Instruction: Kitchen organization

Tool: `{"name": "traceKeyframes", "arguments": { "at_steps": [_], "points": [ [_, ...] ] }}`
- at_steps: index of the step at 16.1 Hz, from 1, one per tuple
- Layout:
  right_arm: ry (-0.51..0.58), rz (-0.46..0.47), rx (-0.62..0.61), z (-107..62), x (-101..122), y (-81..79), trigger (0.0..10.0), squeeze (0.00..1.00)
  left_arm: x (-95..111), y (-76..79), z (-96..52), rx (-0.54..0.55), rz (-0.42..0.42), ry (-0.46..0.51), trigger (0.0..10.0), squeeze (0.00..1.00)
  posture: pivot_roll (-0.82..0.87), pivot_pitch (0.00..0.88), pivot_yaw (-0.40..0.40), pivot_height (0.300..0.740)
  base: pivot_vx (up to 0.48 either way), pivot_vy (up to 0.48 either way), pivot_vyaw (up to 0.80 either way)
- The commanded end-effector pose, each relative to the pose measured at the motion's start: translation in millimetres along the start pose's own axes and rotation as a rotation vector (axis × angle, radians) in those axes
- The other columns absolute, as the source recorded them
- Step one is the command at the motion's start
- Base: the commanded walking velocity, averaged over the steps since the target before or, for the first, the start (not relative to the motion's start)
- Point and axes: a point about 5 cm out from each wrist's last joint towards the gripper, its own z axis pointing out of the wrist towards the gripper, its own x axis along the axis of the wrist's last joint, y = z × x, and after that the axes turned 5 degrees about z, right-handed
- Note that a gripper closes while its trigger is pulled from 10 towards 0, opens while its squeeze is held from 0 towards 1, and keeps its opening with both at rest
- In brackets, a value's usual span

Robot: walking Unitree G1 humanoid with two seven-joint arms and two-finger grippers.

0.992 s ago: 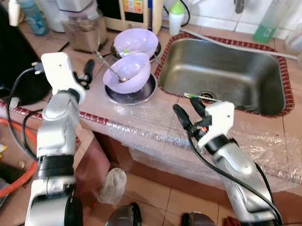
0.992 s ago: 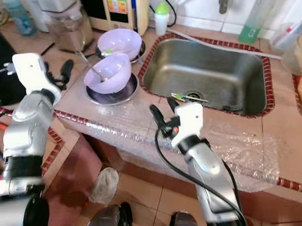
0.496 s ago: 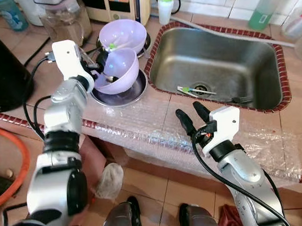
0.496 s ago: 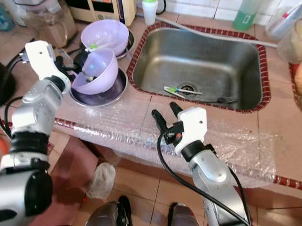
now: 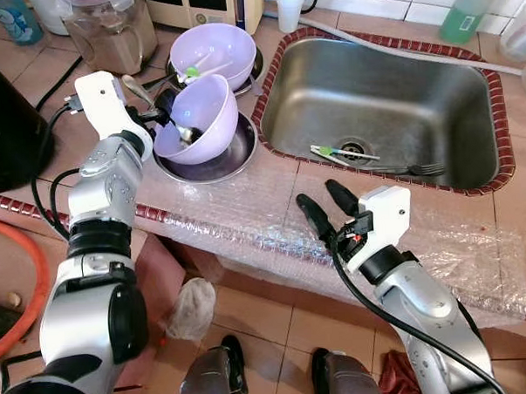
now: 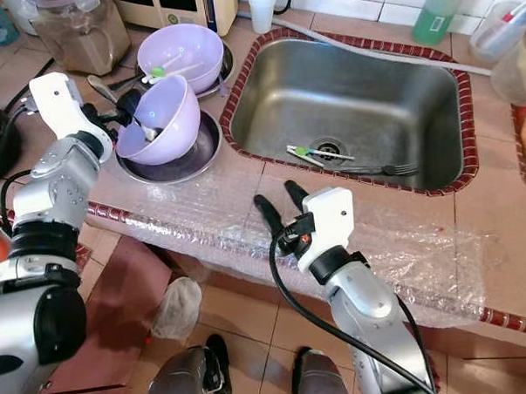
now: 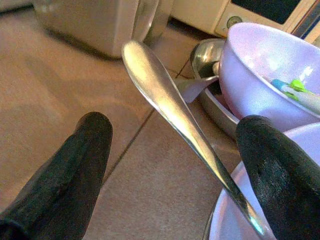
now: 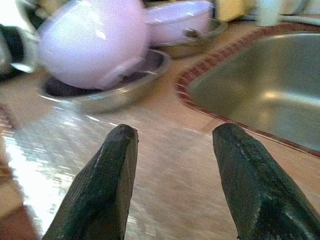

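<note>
Two bowls: the near lilac bowl (image 5: 205, 118) sits tilted on a steel plate (image 5: 211, 163) at about ten o'clock on the worktop (image 5: 272, 210); the far lilac bowl (image 5: 209, 51) stands just behind it, at eleven o'clock.
Spoon: a steel spoon (image 7: 172, 110) lies in the near bowl, its handle sticking out over the rim.
Left pincer (image 7: 172, 172): spread wide, one finger on each side of the spoon handle, not gripping it.
Right pincer (image 5: 323, 207): wide and holding nothing, above the plastic-wrapped worktop edge at six o'clock.
Sink (image 5: 377, 105): at one o'clock, with a fork (image 5: 415, 168) and a green-tipped utensil (image 5: 341, 152) near the drain.
Progress: early, by the look of it; both bowls and the sink utensils remain unsorted, and the spoon seems to be the item in hand.
</note>
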Motion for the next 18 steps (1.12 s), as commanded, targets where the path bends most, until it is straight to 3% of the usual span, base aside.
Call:
{"name": "traceKeyframes", "arguments": {
  "at_steps": [1,4,5,6,18],
  "points": [
    [0.015,0.020,0.068,0.9,6.3,-10.3,10.0,0.00,1.9,-2.0,1.3,-0.004,-0.022,-0.010,10.0,0.00,-0.11,0.252,0.048,0.740,0.000,0.000,0.00],
    [0.016,0.009,0.118,4.0,10.0,-15.1,10.0,0.00,4.3,2.6,5.1,-0.034,-0.058,-0.012,10.0,0.00,-0.12,0.248,0.051,0.740,0.000,0.000,0.00],
    [0.013,0.007,0.113,4.3,9.0,-13.7,10.0,0.00,6.5,3.7,6.4,-0.039,-0.085,0.000,8.9,0.00,-0.12,0.243,0.051,0.740,0.000,0.000,0.00],
    [0.009,0.008,0.111,4.2,8.7,-12.7,10.0,0.00,7.3,4.3,7.6,-0.043,-0.116,-0.008,0.0,0.00,-0.12,0.241,0.051,0.740,0.000,0.000,0.00],
    [-0.014,-0.012,0.124,8.2,5.9,-12.1,10.0,0.00,7.6,-5.6,10.3,-0.006,-0.209,-0.055,0.0,0.00,-0.10,0.230,0.046,0.740,0.000,0.000,0.00]
  ]
}}
